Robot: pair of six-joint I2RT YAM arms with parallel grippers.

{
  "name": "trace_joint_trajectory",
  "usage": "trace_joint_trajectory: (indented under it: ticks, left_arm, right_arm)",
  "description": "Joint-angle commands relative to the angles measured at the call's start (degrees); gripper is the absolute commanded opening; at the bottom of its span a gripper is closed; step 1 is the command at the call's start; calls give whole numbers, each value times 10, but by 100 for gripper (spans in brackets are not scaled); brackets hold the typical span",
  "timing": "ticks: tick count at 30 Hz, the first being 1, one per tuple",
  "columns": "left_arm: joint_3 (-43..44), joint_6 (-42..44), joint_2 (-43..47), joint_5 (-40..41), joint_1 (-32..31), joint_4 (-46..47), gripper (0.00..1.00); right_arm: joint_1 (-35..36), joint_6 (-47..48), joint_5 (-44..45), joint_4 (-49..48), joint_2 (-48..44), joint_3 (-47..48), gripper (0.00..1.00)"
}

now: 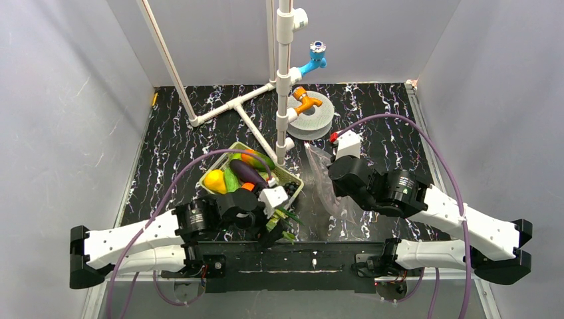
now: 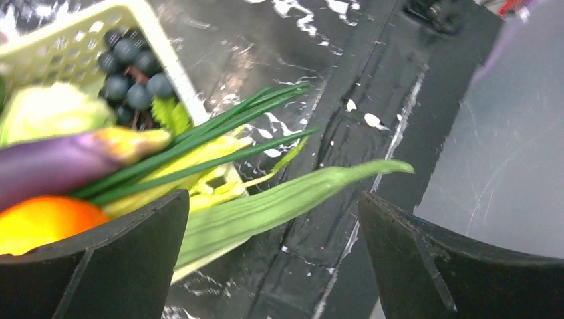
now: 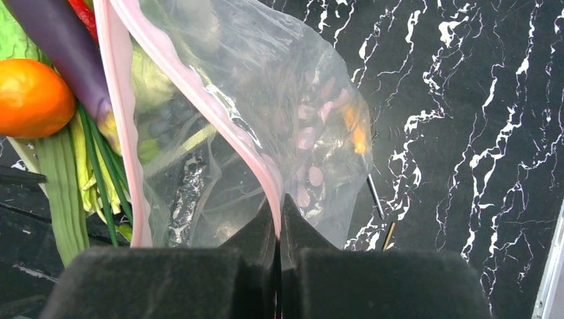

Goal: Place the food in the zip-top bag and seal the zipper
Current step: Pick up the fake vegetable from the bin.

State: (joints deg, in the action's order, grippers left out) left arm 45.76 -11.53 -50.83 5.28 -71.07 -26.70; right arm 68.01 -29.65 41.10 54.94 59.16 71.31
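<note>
The zip-top bag hangs clear and crinkly with its mouth open, and its pinkish-red zipper is parted into two strips. My right gripper is shut on one strip of the zipper; in the top view it holds the bag just right of the basket. The food lies in the basket: a yellow fruit, an orange, a purple eggplant, dark grapes, green onion and a green leaf. My left gripper is open and empty over that leaf at the basket's near corner.
The pale green mesh basket stands mid-table. A white pipe frame rises behind it, with a grey spool and blue and orange fittings. A thin yellow-handled tool lies by the bag. Grey walls enclose three sides.
</note>
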Motion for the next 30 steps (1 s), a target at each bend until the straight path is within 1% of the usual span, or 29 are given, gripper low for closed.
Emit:
trace_joint_trajectory:
  ticks: [1, 3, 4, 6, 7, 10, 13, 17, 20, 23, 28, 30]
  left_arm:
    - [-70, 203, 61, -132, -8, 128, 98]
    - [-90, 247, 78, -173, -8, 145, 98]
    - [-91, 260, 78, -180, -8, 144, 98]
    - [-82, 286, 62, -192, -8, 128, 98]
    - [-74, 297, 47, -198, -8, 116, 96]
    - [-53, 326, 2, -209, -9, 90, 84]
    - [-59, 337, -18, -203, -9, 108, 78]
    - [-75, 343, -21, -191, -9, 130, 62]
    - [-86, 345, -18, -168, -10, 149, 56]
    - [-88, 348, -22, -155, -10, 150, 55]
    - [-80, 352, -35, -171, -11, 121, 56]
    - [-80, 353, -38, -172, -10, 120, 52]
  right_arm:
    - [1, -6, -6, -24, -10, -4, 1]
    - [0, -6, -7, -23, -11, -3, 1]
    - [0, -7, -6, -22, -12, -3, 1]
    - [0, -7, -6, -23, -14, -4, 1]
    - [0, -7, -6, -25, -15, -5, 1]
    - [0, -5, -8, -28, -13, -4, 1]
    - [-1, -5, -10, -28, -9, 1, 1]
    - [-1, -5, -10, -27, -9, 2, 1]
    - [0, -5, -10, -30, -13, -4, 1]
    - [0, -6, -12, -31, -12, -4, 1]
    - [0, -3, -12, -30, -14, -2, 1]
    - [-1, -3, -12, -33, -15, -4, 1]
